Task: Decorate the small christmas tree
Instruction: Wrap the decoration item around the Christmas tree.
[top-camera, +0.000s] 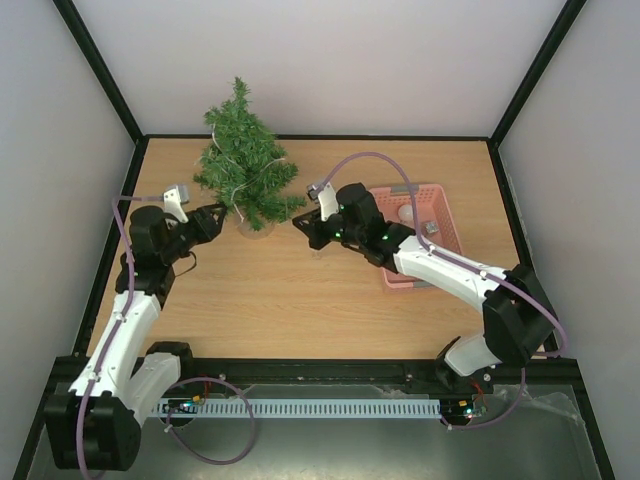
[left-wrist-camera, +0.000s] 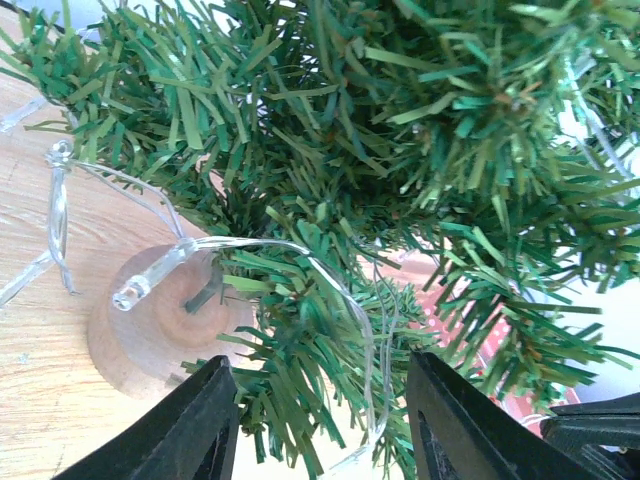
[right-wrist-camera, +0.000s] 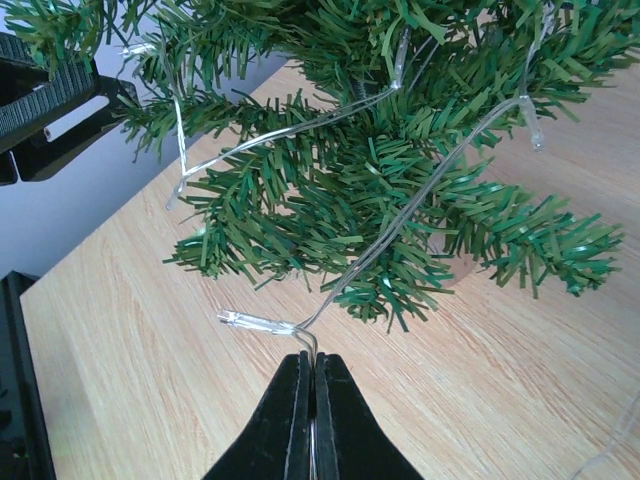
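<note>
L fingers (left-wrist-camera: 200, 430) apart | light wire (left-wrist-camera: 300, 250) btwn | tree (left-wrist-camera: 400, 120) ahead | wood base (left-wrist-camera: 150, 335) lower-left

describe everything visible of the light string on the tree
The light string is thin clear wire with clear bulbs. It drapes through the lower branches of the small christmas tree, one bulb by the wooden base. The right claw is shut on the wire beside a bulb; a loop hangs between the fingers of the open left claw.
</note>
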